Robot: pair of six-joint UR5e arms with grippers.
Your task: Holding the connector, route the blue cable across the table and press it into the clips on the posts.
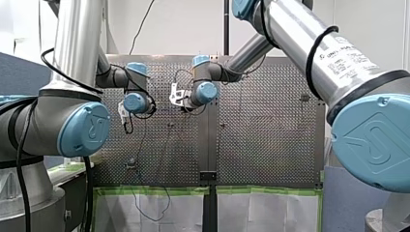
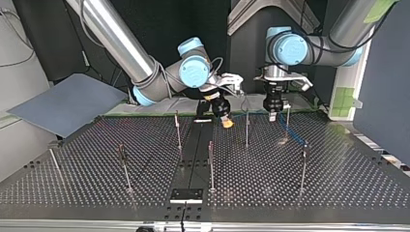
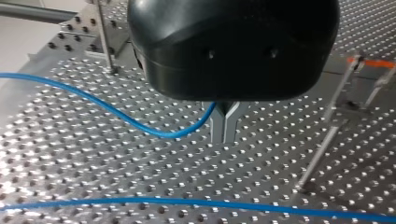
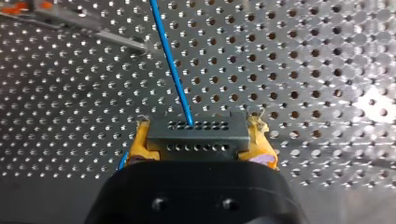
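Metal posts (image 2: pixel 126 169) in the row nearest the top view's camera look bare, save one. That end post (image 2: pixel 303 164), at the view's right, has the blue cable (image 2: pixel 293 134) reaching its top. Whether the cable is seated in the clip is too small to tell.

Beyond it is your left gripper (image 2: pixel 272 115), low over the table (image 2: pixel 348 188), its metal fingers (image 3: pixel 217 125) pinched together on the cable. Beside it is your right gripper (image 2: pixel 225 121), its yellow pads (image 4: pixel 140 142) clamped on the connector (image 4: pixel 196 135), with the cable leaving the connector's far face. Both grippers sit near the table's far edge.

Judgement: early days. You have the connector in hand and at most one clip taken. The run across the table and the other posts are left to do. Slack lies loose on the table in the left wrist view.

Containers: none in view. The clips are the only holders, and you cannot confirm anything in them.
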